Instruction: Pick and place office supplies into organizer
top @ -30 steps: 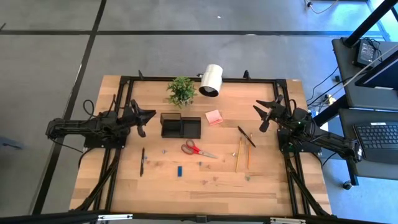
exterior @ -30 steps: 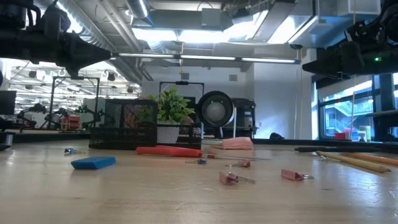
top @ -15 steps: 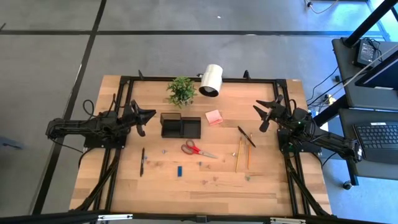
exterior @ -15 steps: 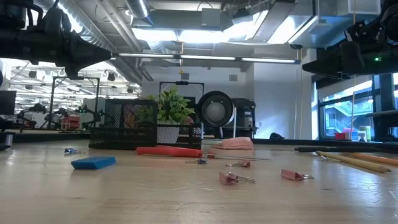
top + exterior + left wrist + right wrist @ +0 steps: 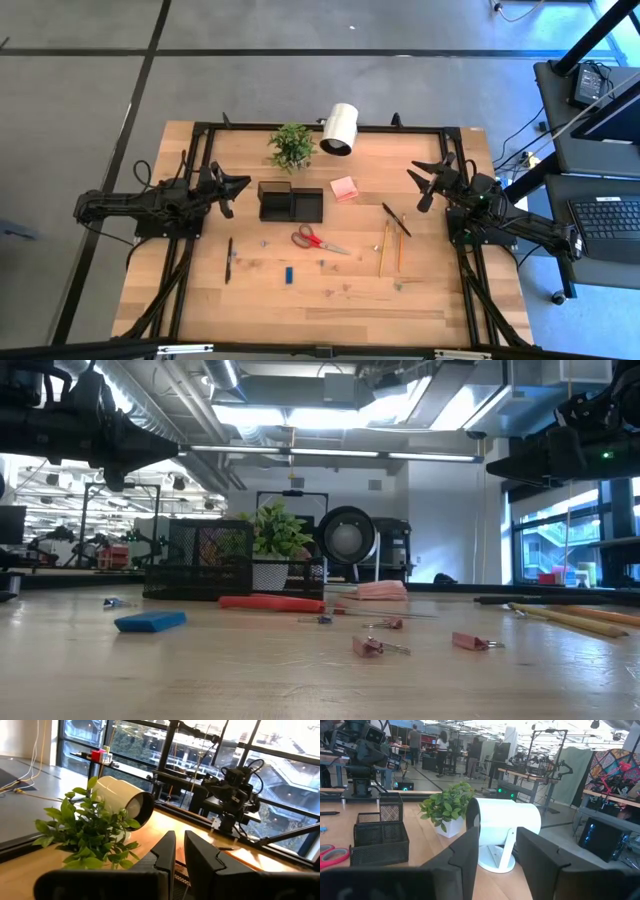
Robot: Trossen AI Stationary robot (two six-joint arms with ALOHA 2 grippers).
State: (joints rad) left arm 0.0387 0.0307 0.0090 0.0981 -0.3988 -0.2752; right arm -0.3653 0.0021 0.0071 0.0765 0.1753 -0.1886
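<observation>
The black mesh organizer (image 5: 290, 203) stands on the table's far middle. Near it lie red-handled scissors (image 5: 318, 239), a blue block (image 5: 288, 273), a pink sticky-note pad (image 5: 344, 188), a dark pen (image 5: 229, 259) at the left, another pen (image 5: 396, 219) and two yellow pencils (image 5: 383, 248) at the right. Small clips (image 5: 372, 647) are scattered toward the near edge. My left gripper (image 5: 238, 196) hovers left of the organizer, its fingers a narrow gap apart. My right gripper (image 5: 416, 189) hovers open, right of the pad. Neither touches anything.
A green potted plant (image 5: 291, 146) and a white cylindrical lamp (image 5: 341, 129) stand at the table's far edge, behind the organizer. The black table frame (image 5: 200, 128) runs along the far edge and both sides. Bare wood (image 5: 300, 320) lies along the near edge.
</observation>
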